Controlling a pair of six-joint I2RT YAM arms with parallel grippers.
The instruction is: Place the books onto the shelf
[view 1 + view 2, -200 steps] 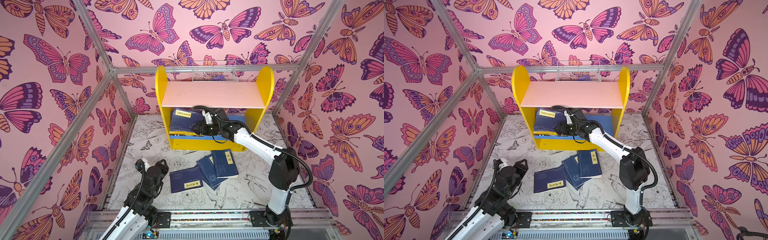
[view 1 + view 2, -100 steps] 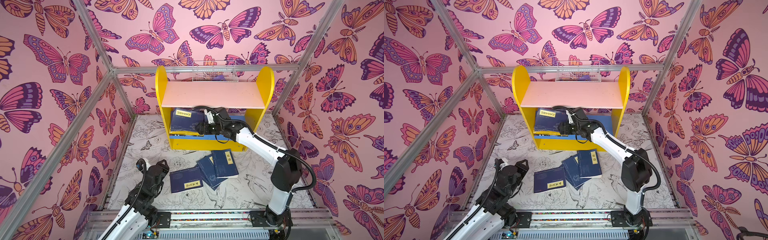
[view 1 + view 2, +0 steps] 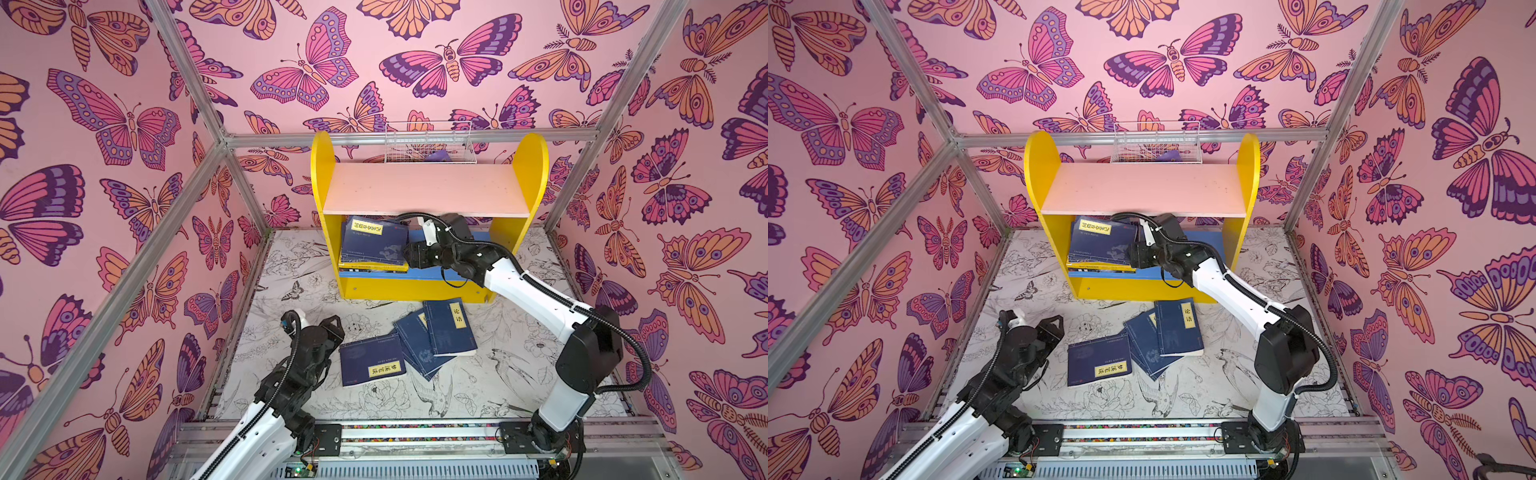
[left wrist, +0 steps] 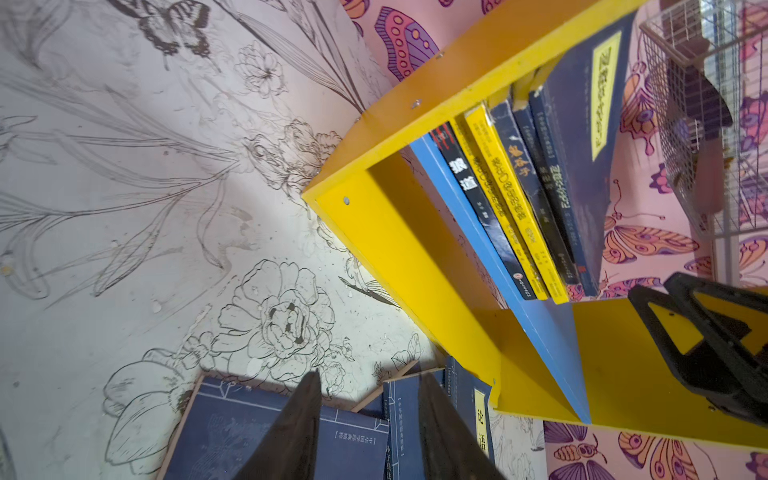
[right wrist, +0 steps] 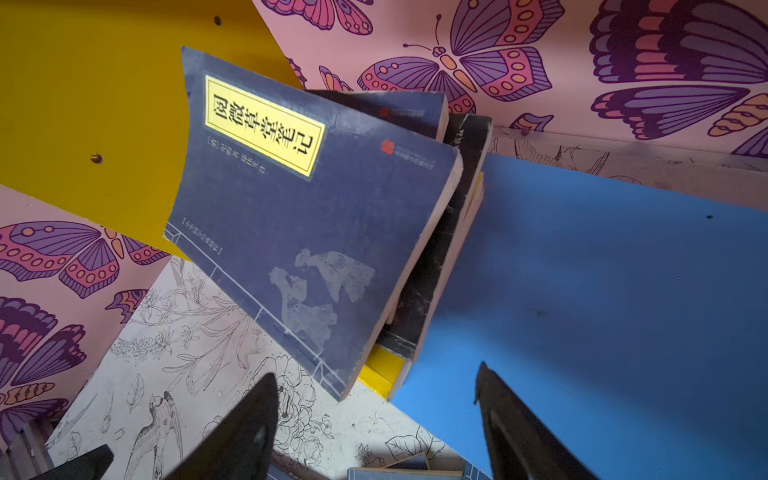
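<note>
The two-tier shelf with yellow round-topped side panels (image 3: 428,232) stands against the back wall, its pale pink upper board (image 3: 424,189) bare and its blue lower board (image 5: 602,291) carrying a leaning row of thin paperbacks (image 3: 372,245) pushed toward one yellow panel. The outermost of them is a navy book with a yellow title label (image 5: 299,216), tilted against the darker and yellow spines behind it.

My right gripper (image 5: 378,419) sits just beside that navy book, fingers spread wide and empty, nothing between them. A second ago it was further in by the stack; it has drawn back a little and the spread has narrowed slightly. I read that as the book being delivered and my right arm freeing itself.

Four navy paperbacks (image 3: 409,345) lie overlapped on the sketched floor mat (image 3: 498,374) in front of the shelf, so the job is, I judge, well past halfway.

My left gripper (image 4: 370,415) hovers near the closest floor book, fingers partly apart, holding nothing.
</note>
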